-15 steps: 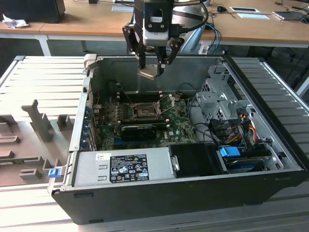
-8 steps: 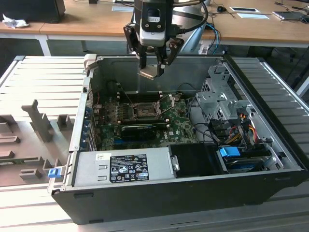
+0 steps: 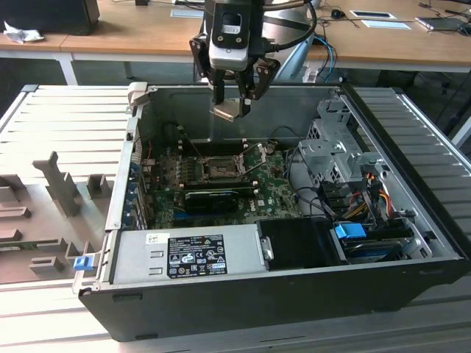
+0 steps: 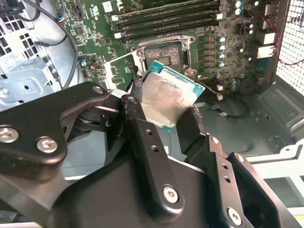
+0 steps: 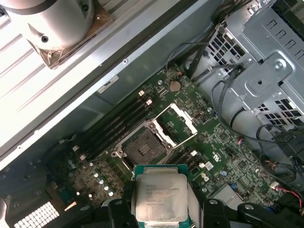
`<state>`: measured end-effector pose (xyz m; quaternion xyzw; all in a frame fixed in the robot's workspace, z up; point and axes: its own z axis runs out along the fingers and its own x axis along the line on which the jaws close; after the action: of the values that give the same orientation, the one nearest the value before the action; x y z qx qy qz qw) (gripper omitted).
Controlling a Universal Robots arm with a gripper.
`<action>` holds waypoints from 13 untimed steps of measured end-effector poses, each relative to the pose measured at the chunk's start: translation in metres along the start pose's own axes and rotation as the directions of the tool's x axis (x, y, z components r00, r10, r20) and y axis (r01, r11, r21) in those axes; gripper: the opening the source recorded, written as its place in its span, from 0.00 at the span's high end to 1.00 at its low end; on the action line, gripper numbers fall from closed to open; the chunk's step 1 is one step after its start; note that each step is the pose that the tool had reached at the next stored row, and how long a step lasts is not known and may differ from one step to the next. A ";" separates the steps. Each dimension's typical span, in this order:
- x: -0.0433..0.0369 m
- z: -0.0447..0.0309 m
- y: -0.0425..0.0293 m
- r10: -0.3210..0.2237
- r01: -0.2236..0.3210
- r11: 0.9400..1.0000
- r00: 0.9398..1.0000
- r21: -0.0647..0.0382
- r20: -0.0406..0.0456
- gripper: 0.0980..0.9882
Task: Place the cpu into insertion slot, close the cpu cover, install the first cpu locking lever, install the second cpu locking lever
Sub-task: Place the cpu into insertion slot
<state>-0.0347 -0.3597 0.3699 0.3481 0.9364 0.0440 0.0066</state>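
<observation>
Over on the exterior view's left, grey fixture blocks (image 3: pixel 55 193) stand on the ribbed table (image 3: pixel 66 118), well apart from the work. Next comes the open computer case (image 3: pixel 243 309), with the labelled power supply (image 3: pixel 184 254) along its near side and the green motherboard (image 3: pixel 272 187) lying flat behind it.

Above the middle of the case hangs the gripper (image 3: pixel 232 103). Its two black fingers (image 4: pixel 142 128) are clamped on opposite edges of the cpu (image 3: pixel 229 110), which sits tilted between the tips and clear of the board.

In both wrist views the chip (image 4: pixel 166 99) lies between the pads with its silver face showing. The insertion slot (image 3: pixel 219 170) is below it and apart from it. The dark pin field shows bare in the first wrist view (image 5: pixel 142 148) and in the second wrist view (image 4: pixel 164 54).

The cpu cover (image 5: pixel 186 117) is swung up and open just beside the socket, nothing under its window but board.

Further toward the exterior view's right are a tangle of black cables (image 3: pixel 309 195), the metal drive cage (image 3: pixel 335 151) and a blue tab (image 3: pixel 349 232).
</observation>
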 end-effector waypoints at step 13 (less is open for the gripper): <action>0.0000 0.0004 0.0000 0.099 -0.099 0.995 0.995 -0.002 0.009 0.52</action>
<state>-0.0347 -0.3597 0.3695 0.3945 0.9178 0.0436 0.0088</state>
